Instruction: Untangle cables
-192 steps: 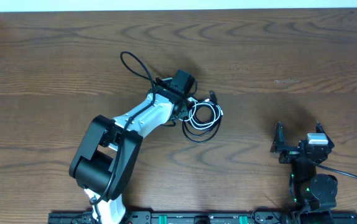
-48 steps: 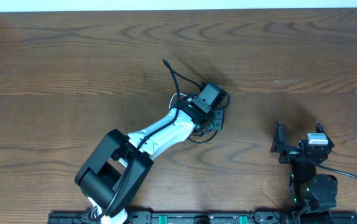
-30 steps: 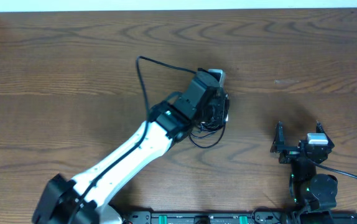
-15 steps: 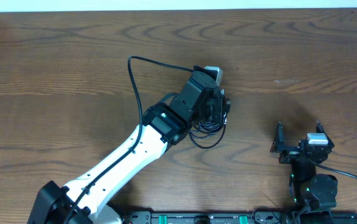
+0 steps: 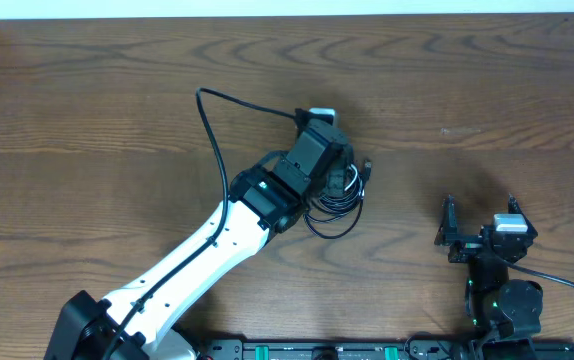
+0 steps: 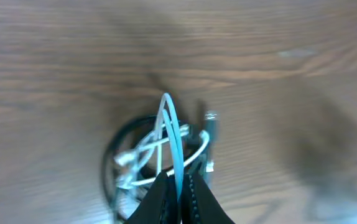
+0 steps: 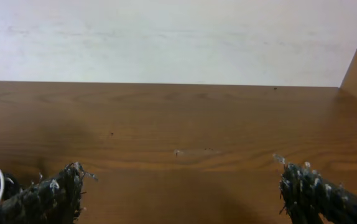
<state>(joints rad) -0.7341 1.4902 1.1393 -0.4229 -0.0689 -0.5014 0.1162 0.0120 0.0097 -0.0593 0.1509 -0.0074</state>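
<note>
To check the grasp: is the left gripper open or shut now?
Shut. In the left wrist view the left gripper has its fingers together, pinching the white cable.

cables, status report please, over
Left end effector shut on white cable. Right end effector open, empty, off to the side. White cable tangled in black cables. No other objects seen in the way.

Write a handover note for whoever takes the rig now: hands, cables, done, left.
Left hand: shut on a loop of the white cable, raised above the pile.
Right hand: open, empty, apart from the pile.
Black cables: coiled on the table, white cable tangled among them.
Done: white loop gripped. Left: draw it free, then separate the black cables.
</note>
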